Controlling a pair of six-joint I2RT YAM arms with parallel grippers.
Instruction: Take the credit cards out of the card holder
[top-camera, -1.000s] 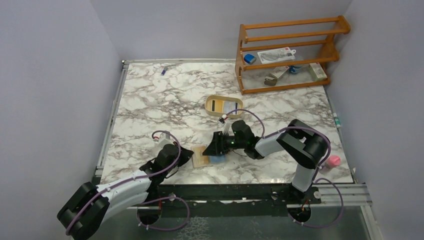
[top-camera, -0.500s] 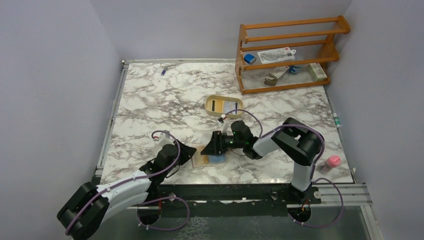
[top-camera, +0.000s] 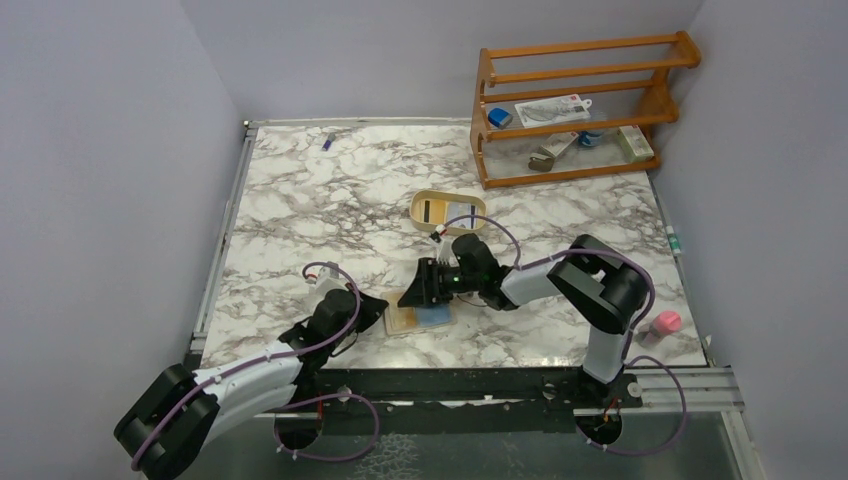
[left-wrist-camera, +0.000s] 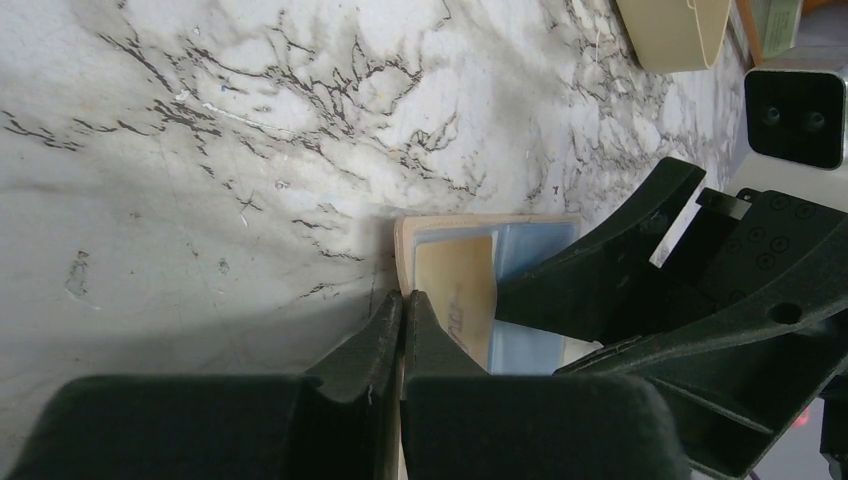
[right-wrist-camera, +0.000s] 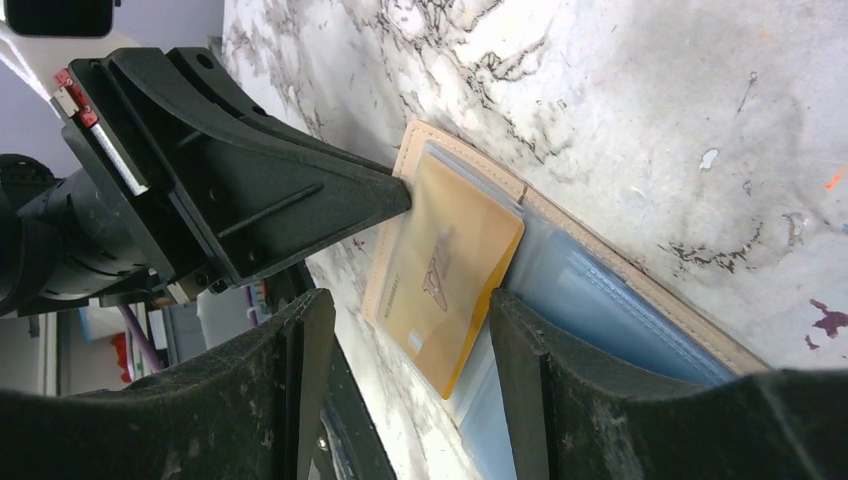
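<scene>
The tan card holder (top-camera: 403, 322) lies open on the marble near the front edge. A yellowish credit card (right-wrist-camera: 450, 270) sits in its clear sleeve, over light blue sleeves (right-wrist-camera: 600, 310). My left gripper (top-camera: 375, 308) is shut on the holder's tan left edge (left-wrist-camera: 400, 240), tips at the rim (left-wrist-camera: 403, 300). My right gripper (top-camera: 415, 292) is open and low over the holder. In the right wrist view its fingers (right-wrist-camera: 405, 340) straddle the yellowish card, the right one against its edge. The card also shows in the left wrist view (left-wrist-camera: 455, 290).
A cream oval tray (top-camera: 448, 212) with cards in it stands behind the holder. A wooden rack (top-camera: 575, 110) with small items is at the back right. A pink object (top-camera: 667, 322) lies at the right edge, a small blue item (top-camera: 327, 141) at the back left.
My right gripper has moved left and forward over the card holder, its fingers now around the yellowish card. The left gripper has stayed put on the holder's edge.
</scene>
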